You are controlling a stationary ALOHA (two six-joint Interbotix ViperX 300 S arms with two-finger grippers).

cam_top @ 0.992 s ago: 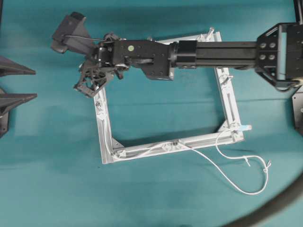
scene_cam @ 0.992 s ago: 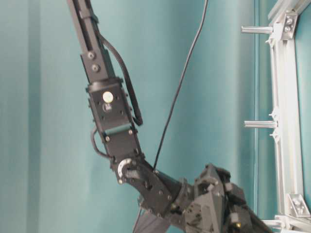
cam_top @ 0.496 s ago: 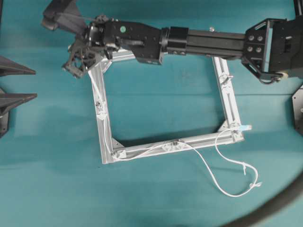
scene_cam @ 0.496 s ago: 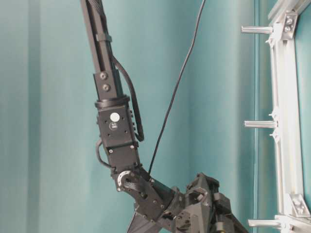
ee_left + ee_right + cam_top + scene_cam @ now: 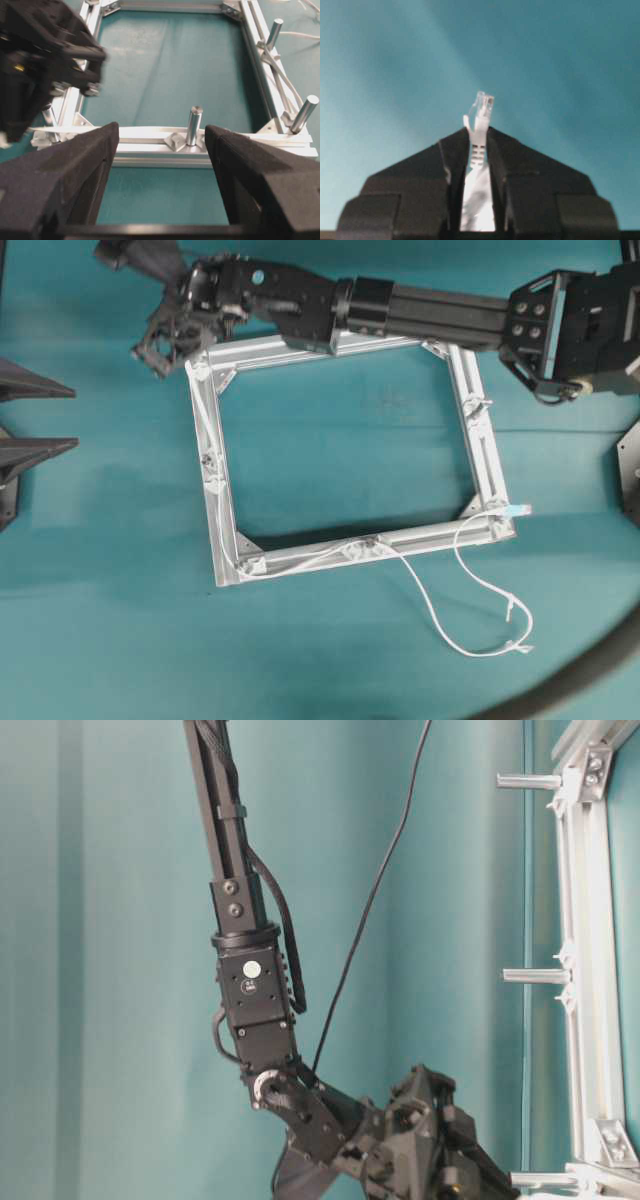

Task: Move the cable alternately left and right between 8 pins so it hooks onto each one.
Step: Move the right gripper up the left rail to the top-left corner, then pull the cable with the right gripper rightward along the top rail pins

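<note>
1. The right claw [image 5: 479, 150] is clenched on the plug end of the cable [image 5: 481, 117]; the clear connector sticks out past its fingertips. In the overhead view it sits at the frame's eleven o'clock corner [image 5: 165, 340].
2. The left claw [image 5: 157, 150] is released, its jaws wide apart, parked off the nine o'clock edge with a pin [image 5: 193, 125] framed between them.
3. The cable [image 5: 300, 558] runs up the frame's nine o'clock rail from the seven o'clock corner, follows the six o'clock rail, then spills onto the worktop [image 5: 120, 640] in a slack loop at five o'clock. Its pale blue tip [image 5: 515, 510] lies at the four o'clock corner.
4. The pins [image 5: 210, 480] along the nine o'clock rail appear already hooked, though the thin cord is hard to trace there.
5. The step in hand looks like wrapping the eleven o'clock corner pin. To do it well, keep the cord low against the post's base and lightly taut, so earlier hooks do not lift off.
6. The frame [image 5: 480, 450] could shift if pulled hard; steady, gentle tension seems wise.
</note>
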